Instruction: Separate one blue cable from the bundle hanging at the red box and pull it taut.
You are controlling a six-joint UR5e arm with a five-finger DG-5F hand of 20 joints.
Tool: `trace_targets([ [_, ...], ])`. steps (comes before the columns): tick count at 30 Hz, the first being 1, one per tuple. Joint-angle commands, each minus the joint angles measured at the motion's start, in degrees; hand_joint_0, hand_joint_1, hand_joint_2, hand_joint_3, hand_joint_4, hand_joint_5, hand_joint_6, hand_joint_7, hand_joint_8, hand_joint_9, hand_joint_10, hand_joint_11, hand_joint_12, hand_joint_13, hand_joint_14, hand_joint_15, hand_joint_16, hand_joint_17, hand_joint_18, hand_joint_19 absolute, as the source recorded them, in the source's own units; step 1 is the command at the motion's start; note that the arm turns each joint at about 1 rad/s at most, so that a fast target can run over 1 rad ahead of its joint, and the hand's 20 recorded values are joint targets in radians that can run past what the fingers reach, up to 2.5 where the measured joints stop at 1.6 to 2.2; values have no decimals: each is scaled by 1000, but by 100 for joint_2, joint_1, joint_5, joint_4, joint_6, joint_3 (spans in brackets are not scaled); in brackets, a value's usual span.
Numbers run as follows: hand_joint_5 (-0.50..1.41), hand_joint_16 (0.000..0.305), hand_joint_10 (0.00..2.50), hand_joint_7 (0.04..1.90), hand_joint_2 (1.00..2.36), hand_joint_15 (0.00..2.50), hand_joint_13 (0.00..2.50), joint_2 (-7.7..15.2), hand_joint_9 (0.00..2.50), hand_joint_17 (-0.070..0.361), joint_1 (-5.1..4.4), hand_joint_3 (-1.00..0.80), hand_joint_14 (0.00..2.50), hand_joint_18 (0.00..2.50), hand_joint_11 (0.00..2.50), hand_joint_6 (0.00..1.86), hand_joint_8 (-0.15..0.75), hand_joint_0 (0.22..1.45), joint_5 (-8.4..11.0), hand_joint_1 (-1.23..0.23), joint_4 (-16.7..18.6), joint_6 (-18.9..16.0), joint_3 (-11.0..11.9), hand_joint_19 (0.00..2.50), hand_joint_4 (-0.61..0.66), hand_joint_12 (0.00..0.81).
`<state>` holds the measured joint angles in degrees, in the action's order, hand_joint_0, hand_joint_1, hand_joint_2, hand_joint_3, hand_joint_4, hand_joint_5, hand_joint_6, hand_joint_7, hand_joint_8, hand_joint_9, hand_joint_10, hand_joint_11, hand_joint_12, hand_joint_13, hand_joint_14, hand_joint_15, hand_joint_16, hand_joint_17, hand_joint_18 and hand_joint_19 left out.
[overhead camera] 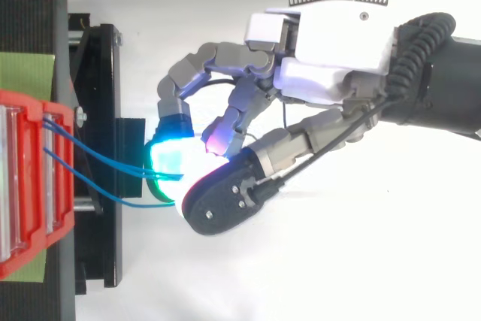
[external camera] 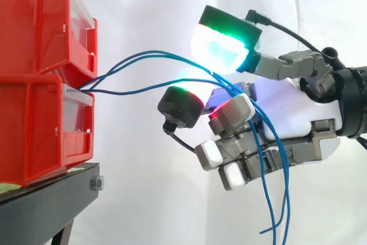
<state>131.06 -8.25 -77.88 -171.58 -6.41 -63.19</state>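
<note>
Evidently mid-separation: the hand [external camera: 298, 113], at 3 o'clock from the red box [external camera: 40, 124], has its fingers [external camera: 232, 113] curled round the blue cables [external camera: 140, 54] (all slack, tails drooping toward 6 o'clock). Next, pinch one strand alone, then draw toward 3 o'clock.

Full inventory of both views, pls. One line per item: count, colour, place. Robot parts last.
red bins: two, red with clear fronts, stacked on the stand at the left of the side view.
blue cables: three as far as the side view shows, blue, coming out between the bins, arcing right into the hand, loose ends hanging below it.
black stand: one, black, under the bins.
green sheet: one, pale green, lying between the bins and the stand.
white curtain: one, white, behind everything.
hand: one, white and grey, reaching in from the right, fingers curled round the cables.
fingertip pads: several, glowing green, cyan, white and red.
</note>
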Motion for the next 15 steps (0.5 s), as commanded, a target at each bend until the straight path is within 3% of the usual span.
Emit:
trace_targets([
  [1, -159, 49, 20, 1048, 1000, 642, 961, -2, 1234, 110, 7, -500, 22, 826, 1066, 905, 359, 602, 1, -628, 2, 0, -1, 689, 66, 379],
  [9, -170, 50, 20, 1124, 1019, 637, 933, -2, 1177, 113, -2, -194, 21, 803, 1049, 907, 358, 617, 1, -762, 2, 0, -1, 693, 42, 387],
  [12, -182, 50, 21, 1132, 1020, 633, 917, -2, 1129, 113, -2, -201, 21, 808, 1053, 929, 342, 689, 1, -848, 2, 0, -10, 670, -36, 377],
  [15, -191, 49, 20, 1147, 1014, 616, 896, -2, 1102, 110, 7, -321, 22, 792, 1063, 942, 331, 773, -8, -897, 2, 0, -10, 641, -62, 366],
])
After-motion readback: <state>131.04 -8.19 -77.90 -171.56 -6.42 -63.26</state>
